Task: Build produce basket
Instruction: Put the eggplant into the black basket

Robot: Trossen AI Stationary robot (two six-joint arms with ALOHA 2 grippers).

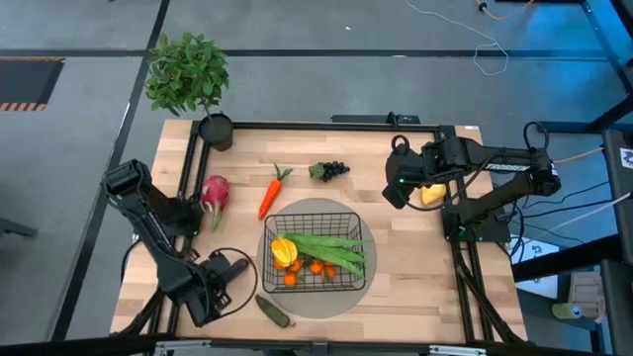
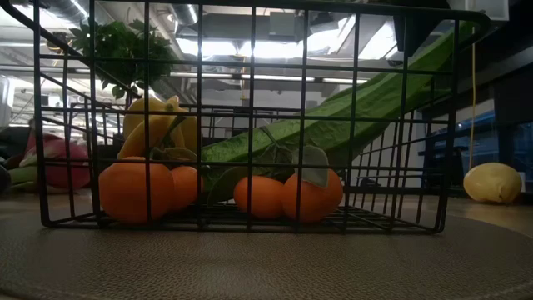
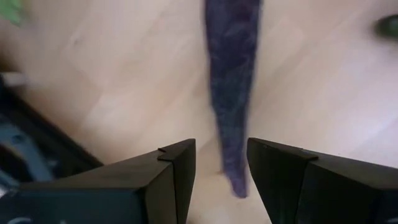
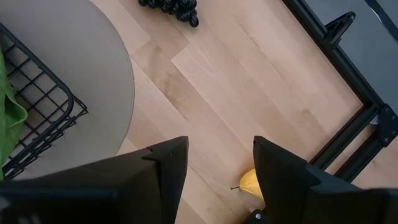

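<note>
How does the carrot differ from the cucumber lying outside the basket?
The carrot is orange with a green top; the cucumber is dark green all over. The carrot lies behind the basket, the cucumber in front of it. The carrot looks longer. Both lie on the bare wooden table.

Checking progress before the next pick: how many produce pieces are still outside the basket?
6 visible: dragon fruit at left, carrot and grapes behind the basket, lemon under the right gripper, eggplant at the left gripper, cucumber in front. Others may be hidden.
</note>
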